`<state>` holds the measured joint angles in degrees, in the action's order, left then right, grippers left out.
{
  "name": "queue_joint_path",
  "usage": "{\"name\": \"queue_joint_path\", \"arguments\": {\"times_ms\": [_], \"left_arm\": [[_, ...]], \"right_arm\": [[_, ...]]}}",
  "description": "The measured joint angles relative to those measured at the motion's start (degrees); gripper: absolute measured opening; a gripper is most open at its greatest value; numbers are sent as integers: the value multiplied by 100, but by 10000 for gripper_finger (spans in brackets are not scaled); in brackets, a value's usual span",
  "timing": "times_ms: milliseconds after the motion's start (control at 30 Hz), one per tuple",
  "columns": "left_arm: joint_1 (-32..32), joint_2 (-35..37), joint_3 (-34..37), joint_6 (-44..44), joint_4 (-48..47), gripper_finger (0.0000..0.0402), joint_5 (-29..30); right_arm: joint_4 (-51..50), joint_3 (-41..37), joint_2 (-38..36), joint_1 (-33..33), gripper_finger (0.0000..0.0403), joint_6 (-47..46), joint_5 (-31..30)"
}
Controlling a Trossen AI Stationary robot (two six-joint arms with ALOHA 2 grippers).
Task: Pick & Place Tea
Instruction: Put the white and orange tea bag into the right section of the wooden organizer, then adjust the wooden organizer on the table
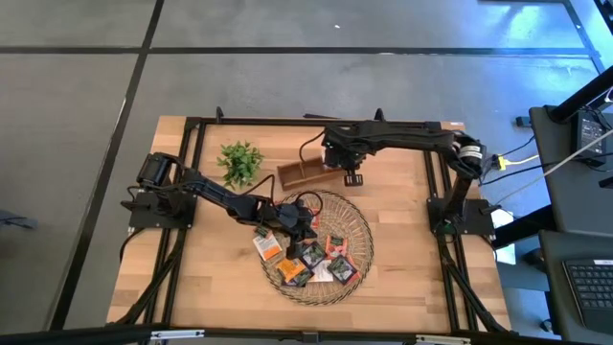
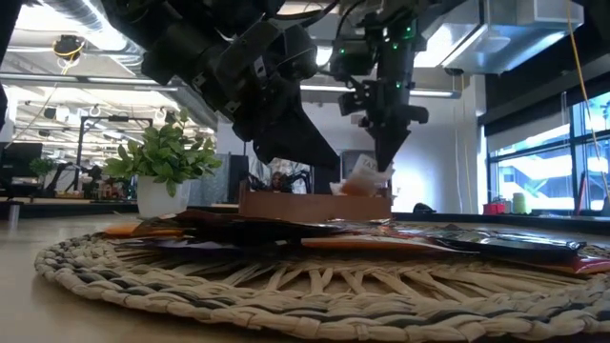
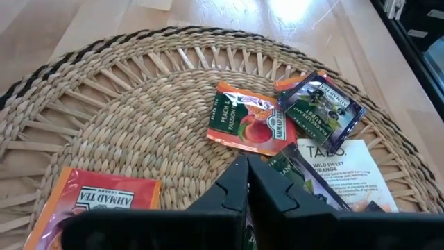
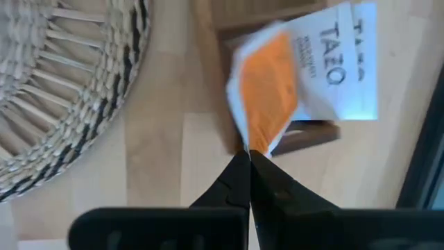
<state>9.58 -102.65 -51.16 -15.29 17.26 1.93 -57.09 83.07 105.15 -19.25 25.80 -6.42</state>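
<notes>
A white-and-orange sachet hangs pinched by one corner in the right gripper, whose fingers are closed on it, just above the end of the wooden box farthest from the plant. In the low view the sachet dangles at the box's rim; what lies inside the box cannot be made out.

The rest of the tea lies on the round woven tray, clustered on the half toward the table's front edge. From above roughly eight sachets can be told apart there, in orange, dark and white wrappers, some overlapping, so the count is not exact. The left wrist view shows an orange peach sachet, a dark one overlapping its edge, a white one and another orange one.

The left gripper hovers over the tray's middle, fingers pressed together, holding nothing.

One small green plant stands beside the box's far end.
</notes>
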Motion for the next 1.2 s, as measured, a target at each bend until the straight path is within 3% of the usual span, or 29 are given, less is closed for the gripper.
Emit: {"name": "queue_joint_path", "arguments": {"times_ms": [233,533,700,1200], "left_arm": [[0,2,0,2,0,4,17],[0,4,0,2,0,4,205],[0,4,0,2,-6,4,208],[0,4,-1,2,-95,4,212]], "right_arm": [[30,0,-10,0,6,0,-28],[75,0,-12,2,6,0,-833],[202,0,-14,2,7,4,-901],[858,0,-21,-9,79,299,-1023]]}}
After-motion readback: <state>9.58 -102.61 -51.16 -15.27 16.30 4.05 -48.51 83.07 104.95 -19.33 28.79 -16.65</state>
